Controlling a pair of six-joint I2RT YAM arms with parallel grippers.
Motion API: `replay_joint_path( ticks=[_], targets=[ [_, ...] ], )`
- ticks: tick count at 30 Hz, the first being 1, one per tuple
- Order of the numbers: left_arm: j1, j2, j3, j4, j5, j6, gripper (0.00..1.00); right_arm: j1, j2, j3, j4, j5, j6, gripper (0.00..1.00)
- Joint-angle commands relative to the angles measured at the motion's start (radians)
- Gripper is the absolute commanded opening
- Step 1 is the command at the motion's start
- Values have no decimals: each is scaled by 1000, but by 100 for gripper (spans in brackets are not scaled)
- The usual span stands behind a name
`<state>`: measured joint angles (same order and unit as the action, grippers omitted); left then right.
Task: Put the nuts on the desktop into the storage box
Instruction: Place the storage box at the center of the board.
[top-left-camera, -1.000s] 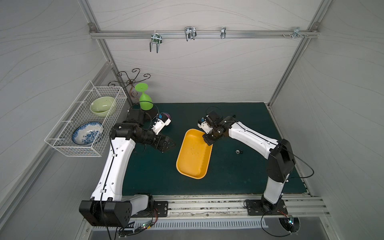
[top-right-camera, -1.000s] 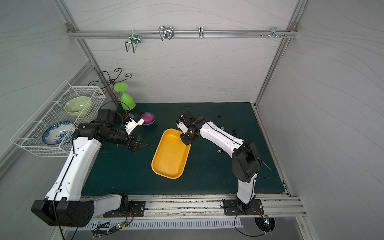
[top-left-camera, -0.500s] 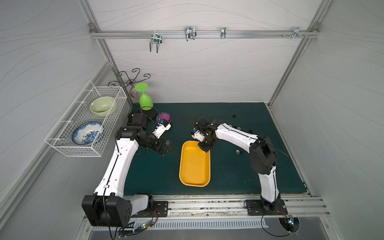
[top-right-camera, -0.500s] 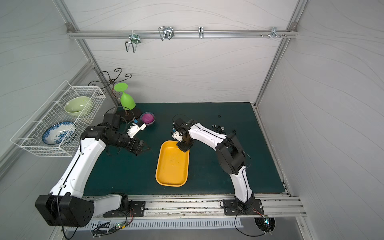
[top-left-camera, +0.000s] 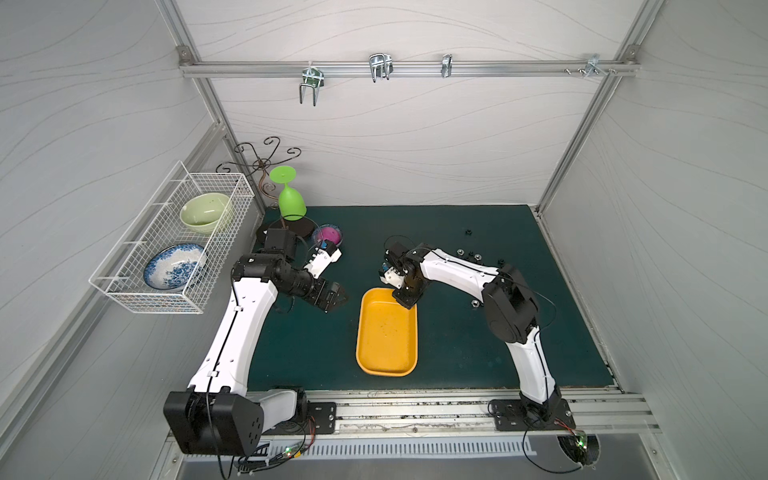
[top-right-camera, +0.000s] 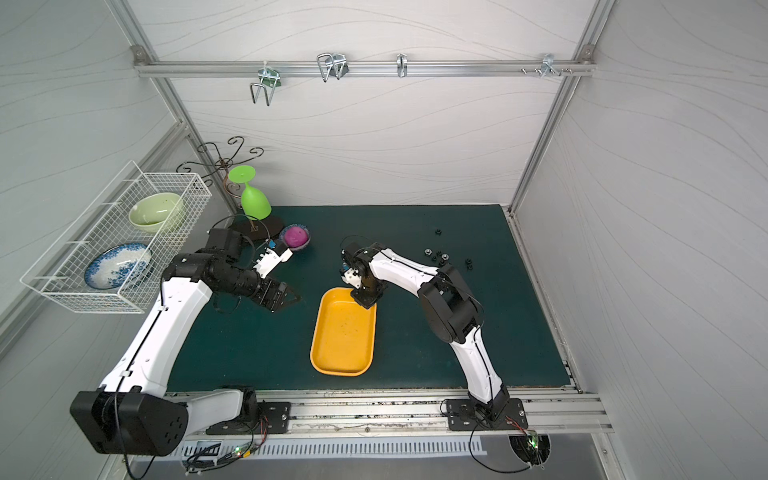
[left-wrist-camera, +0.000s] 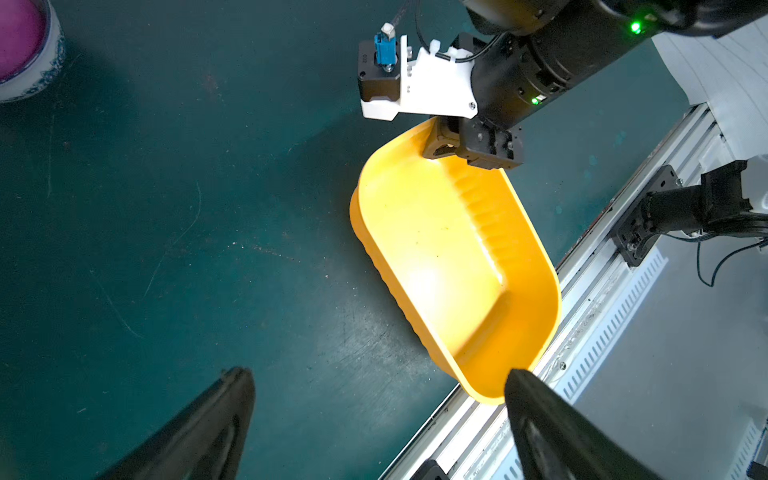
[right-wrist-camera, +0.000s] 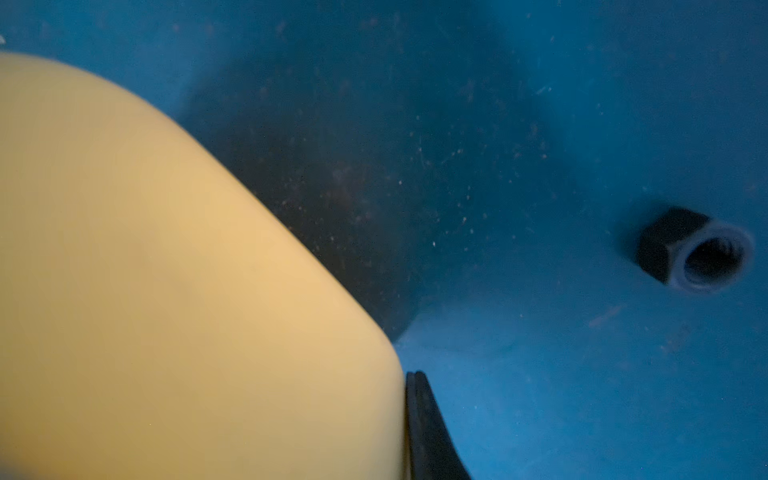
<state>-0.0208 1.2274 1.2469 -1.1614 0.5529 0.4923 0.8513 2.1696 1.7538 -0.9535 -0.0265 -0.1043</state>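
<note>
While the right gripper (top-left-camera: 405, 300) pinches the rim of the storage box (top-left-camera: 386, 332), the left gripper (top-left-camera: 337, 296) hangs wide open beside it.

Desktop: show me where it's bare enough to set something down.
Bare: desktop between the storage box and the left arm; between the box and the right arm; back middle, between the pink-ball bowl and the nuts. Crowded: the nut cluster, and the back-left corner around the green goblet.

In a top view I see my right gripper (top-right-camera: 366, 300) pinched on the far corner of the storage box (top-right-camera: 343, 336), my left gripper (top-right-camera: 291, 297) spread wide beside it, and nuts (top-right-camera: 436, 255) scattered farther back on the desktop (top-right-camera: 415, 224).
</note>
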Motion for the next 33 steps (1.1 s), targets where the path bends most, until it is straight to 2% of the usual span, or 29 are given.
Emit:
replay_joint_path(
  ticks=[1, 3, 6, 8, 10, 13, 19, 25, 33],
  targets=[
    [-2, -23, 13, -1, 16, -4, 99, 8, 35, 19, -46, -6, 6, 0],
    [-3, -26, 14, -5, 22, -1, 98, 8, 40, 24, -46, -2, 9, 0],
    [-3, -26, 9, 0, 22, -3, 99, 9, 46, 33, -52, 6, 6, 6],
    [-3, -26, 5, 1, 22, -4, 98, 8, 43, 33, -56, 9, 9, 13],
    [-3, -28, 6, 1, 21, -4, 98, 9, 33, 33, -59, 4, 11, 26],
    [-3, -26, 9, 0, 26, -3, 99, 8, -1, 27, -56, -28, 12, 39],
    [-4, -15, 23, -3, 48, -4, 99, -3, -93, 35, -62, -41, 40, 41],
    [-36, 11, 64, -25, 85, 2, 99, -50, -264, -22, 7, -156, 81, 60],
    [-125, 45, 138, 7, 82, -19, 99, -182, -491, -138, 124, -289, 182, 65]
  ],
)
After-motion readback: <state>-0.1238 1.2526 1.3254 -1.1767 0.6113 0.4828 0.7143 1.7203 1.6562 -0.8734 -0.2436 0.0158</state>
